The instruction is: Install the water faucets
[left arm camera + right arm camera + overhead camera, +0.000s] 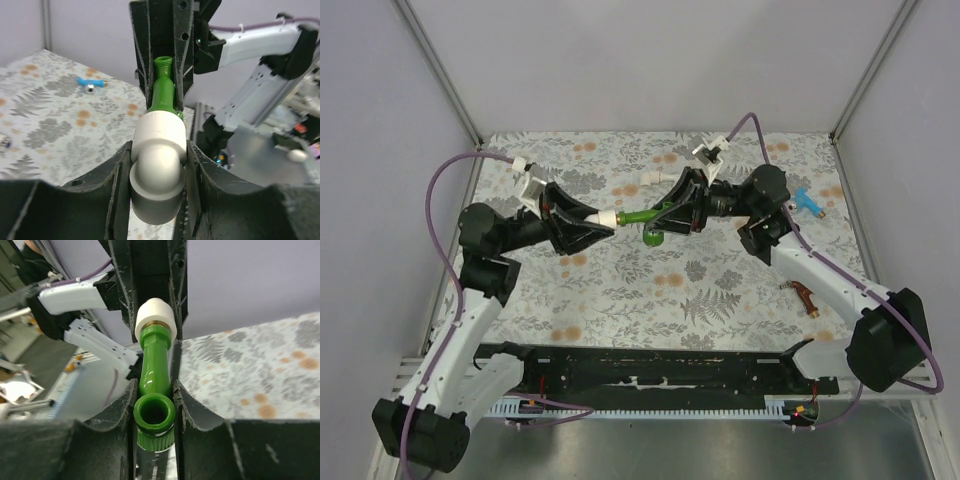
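The bright green faucet [642, 216] hangs in the air over the table's middle, its end joined to a white elbow fitting [605, 219]. My left gripper [592, 222] is shut on the white elbow [157, 170]; the green faucet [163, 92] sticks out beyond it. My right gripper [665, 215] is shut on the green faucet [154, 390], its round opening facing the right wrist camera, with the white elbow [155, 315] at its far end. A blue faucet [808, 202] lies at the right back. A reddish-brown faucet [806, 294] lies at the right.
A small white fitting [649, 179] lies on the floral mat behind the grippers. The blue faucet also shows in the left wrist view [90, 83]. Purple cables loop over both arms. A black rail [660, 370] runs along the near edge.
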`<action>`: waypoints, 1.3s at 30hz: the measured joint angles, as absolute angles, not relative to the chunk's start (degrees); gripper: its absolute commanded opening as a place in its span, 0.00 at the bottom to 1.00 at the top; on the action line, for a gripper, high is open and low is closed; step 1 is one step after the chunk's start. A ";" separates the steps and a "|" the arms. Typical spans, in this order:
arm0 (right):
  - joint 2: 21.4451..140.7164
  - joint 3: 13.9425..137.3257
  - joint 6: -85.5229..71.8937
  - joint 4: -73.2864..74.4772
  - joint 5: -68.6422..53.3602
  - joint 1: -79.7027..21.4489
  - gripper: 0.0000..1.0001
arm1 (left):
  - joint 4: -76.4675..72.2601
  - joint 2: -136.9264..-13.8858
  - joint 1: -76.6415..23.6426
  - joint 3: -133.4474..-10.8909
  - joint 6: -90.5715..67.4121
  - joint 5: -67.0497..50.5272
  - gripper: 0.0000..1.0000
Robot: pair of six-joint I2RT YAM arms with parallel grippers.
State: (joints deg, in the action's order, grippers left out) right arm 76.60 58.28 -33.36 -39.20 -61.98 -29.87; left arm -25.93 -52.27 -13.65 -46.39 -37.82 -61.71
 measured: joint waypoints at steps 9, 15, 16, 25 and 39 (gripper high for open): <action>82.67 51.51 -64.88 -51.00 -60.45 -31.51 0.00 | 0.12 -42.37 -15.77 -47.03 -6.87 -55.51 0.02; 94.78 46.94 -85.25 -70.85 -59.96 -31.75 0.20 | 11.03 -41.39 -17.56 -46.28 2.28 -49.12 0.02; 96.29 46.92 -87.74 -72.53 -59.92 -31.86 0.25 | 11.92 -40.97 -17.82 -45.95 3.33 -47.97 0.02; 100.68 46.96 -95.94 -75.44 -57.67 -30.24 0.98 | 14.22 -37.32 -19.16 -44.69 7.68 -43.68 0.02; 95.55 42.41 -82.87 -63.18 -56.42 -18.06 0.98 | 14.37 -38.30 -19.16 -43.40 7.77 -35.81 0.02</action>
State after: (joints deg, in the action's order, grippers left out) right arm 95.55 42.41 -82.87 -63.18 -56.42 -18.06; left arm 14.37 -38.30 -19.16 -43.40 7.77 -35.81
